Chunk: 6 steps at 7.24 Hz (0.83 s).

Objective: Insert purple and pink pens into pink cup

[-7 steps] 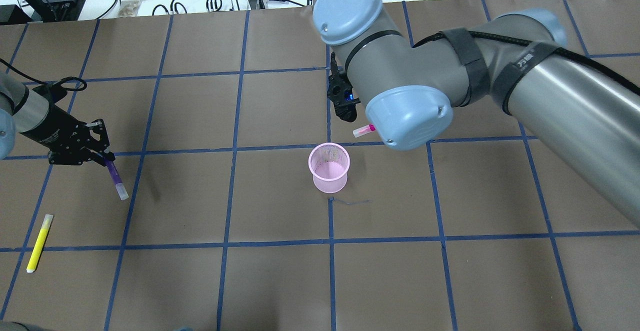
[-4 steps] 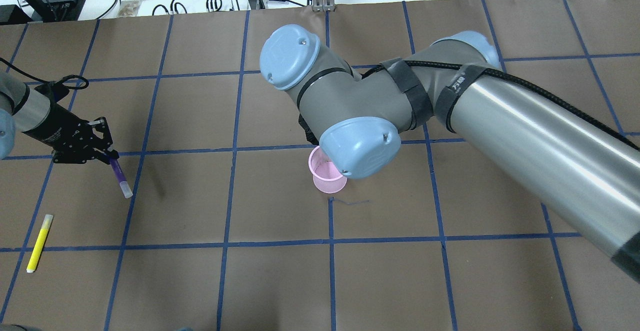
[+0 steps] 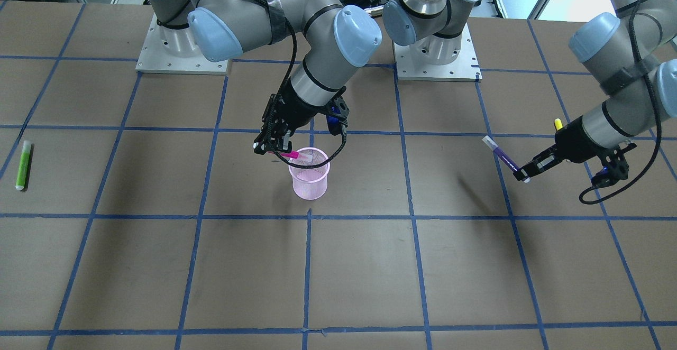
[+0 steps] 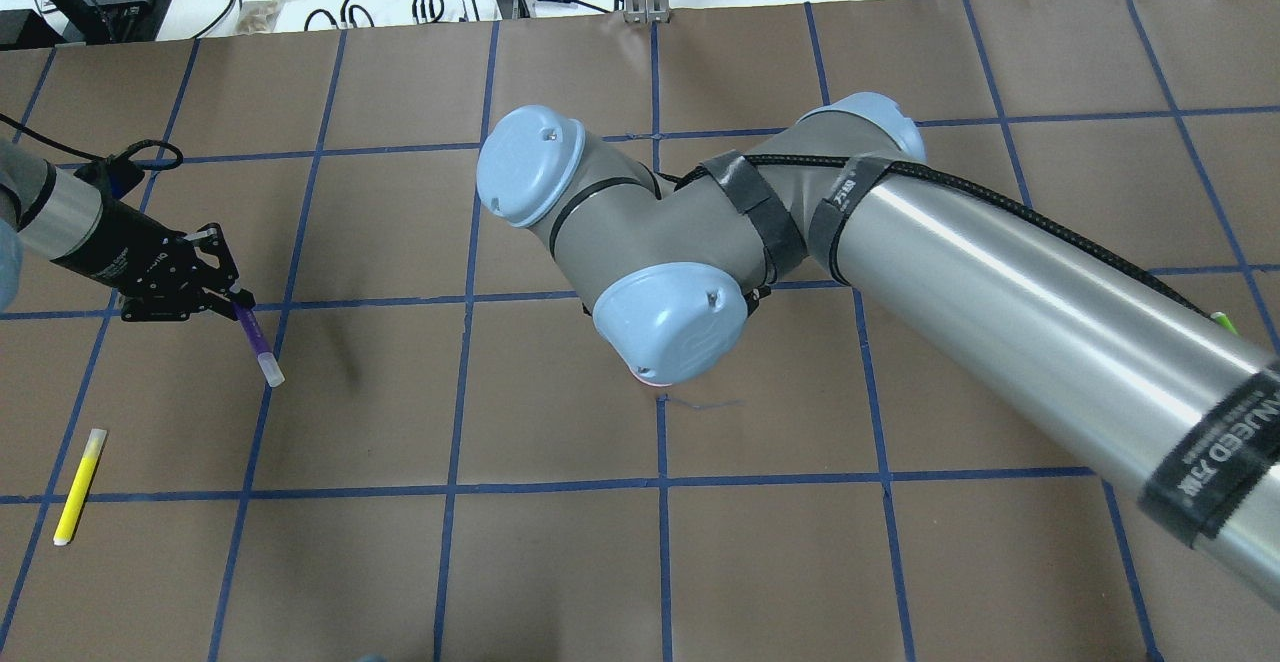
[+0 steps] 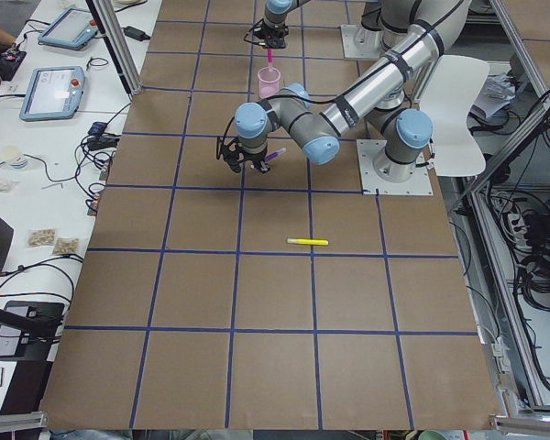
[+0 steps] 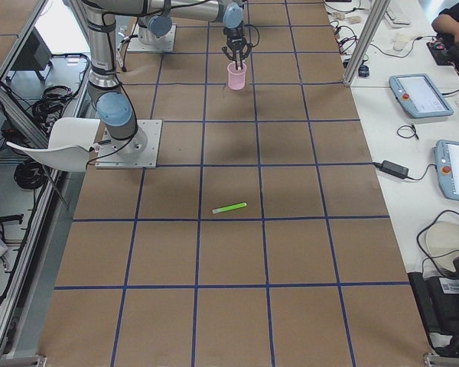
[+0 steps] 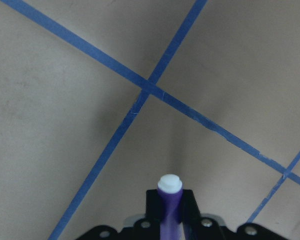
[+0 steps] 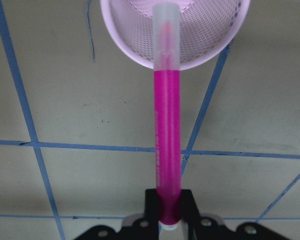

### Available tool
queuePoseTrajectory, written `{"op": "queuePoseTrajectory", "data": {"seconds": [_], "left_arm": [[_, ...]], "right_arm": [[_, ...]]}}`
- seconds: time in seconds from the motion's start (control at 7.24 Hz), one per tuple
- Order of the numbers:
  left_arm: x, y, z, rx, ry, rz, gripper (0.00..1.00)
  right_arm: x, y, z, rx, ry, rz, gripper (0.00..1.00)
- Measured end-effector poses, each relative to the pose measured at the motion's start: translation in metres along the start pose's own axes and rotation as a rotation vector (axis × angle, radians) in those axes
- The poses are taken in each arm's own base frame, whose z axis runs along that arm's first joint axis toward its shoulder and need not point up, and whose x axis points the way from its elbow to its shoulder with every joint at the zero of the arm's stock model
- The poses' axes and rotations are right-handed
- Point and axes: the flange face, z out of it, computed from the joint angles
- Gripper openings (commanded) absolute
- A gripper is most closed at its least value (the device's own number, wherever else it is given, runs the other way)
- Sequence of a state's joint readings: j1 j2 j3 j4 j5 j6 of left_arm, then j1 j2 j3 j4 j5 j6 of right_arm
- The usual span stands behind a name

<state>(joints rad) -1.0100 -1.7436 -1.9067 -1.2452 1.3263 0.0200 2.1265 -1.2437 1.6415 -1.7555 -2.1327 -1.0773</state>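
**Over the pink cup (image 3: 309, 183), the pink pen (image 8: 167, 150) arrived**

On the left, the left tool (image 3: 523, 173) held the purple pen (image 3: 502, 155) aloft, nudged slightly inward. At centre, the right tool (image 3: 271, 150), clamped on the pink pen, had swung from beyond the cup to its rim; dropping it in looked next.

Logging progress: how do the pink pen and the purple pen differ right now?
The pink pen, in the right gripper, has its cap over the pink cup; the purple pen, in the left gripper, hangs far from it. Both are clamped at one end.
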Motion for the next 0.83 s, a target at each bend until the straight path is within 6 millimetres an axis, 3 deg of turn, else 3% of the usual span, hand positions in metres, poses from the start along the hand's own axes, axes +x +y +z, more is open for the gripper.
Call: {"op": "queuePoseTrajectory", "data": {"seconds": [0.28, 0.41, 0.55, 0.69, 0.83], "left_arm": [[0.008, 0.004, 0.000, 0.000, -0.002, 0.017, 0.00], [0.011, 0.005, -0.001, 0.001, -0.001, 0.021, 0.00], [0.014, 0.007, -0.002, 0.005, 0.009, 0.025, 0.00], [0.018, 0.009, -0.004, 0.008, 0.021, 0.031, 0.00], [0.022, 0.011, -0.005, 0.010, 0.027, 0.037, 0.00]], "right_arm": [[0.004, -0.014, 0.000, -0.015, -0.017, 0.005, 0.00], [0.003, -0.019, 0.001, -0.024, -0.027, 0.011, 0.10], [0.002, -0.023, 0.001, -0.028, -0.031, 0.012, 0.33], [0.000, -0.027, 0.000, -0.031, -0.030, 0.009, 0.65], [-0.001, -0.029, -0.002, -0.030, -0.026, 0.008, 0.84]]}}
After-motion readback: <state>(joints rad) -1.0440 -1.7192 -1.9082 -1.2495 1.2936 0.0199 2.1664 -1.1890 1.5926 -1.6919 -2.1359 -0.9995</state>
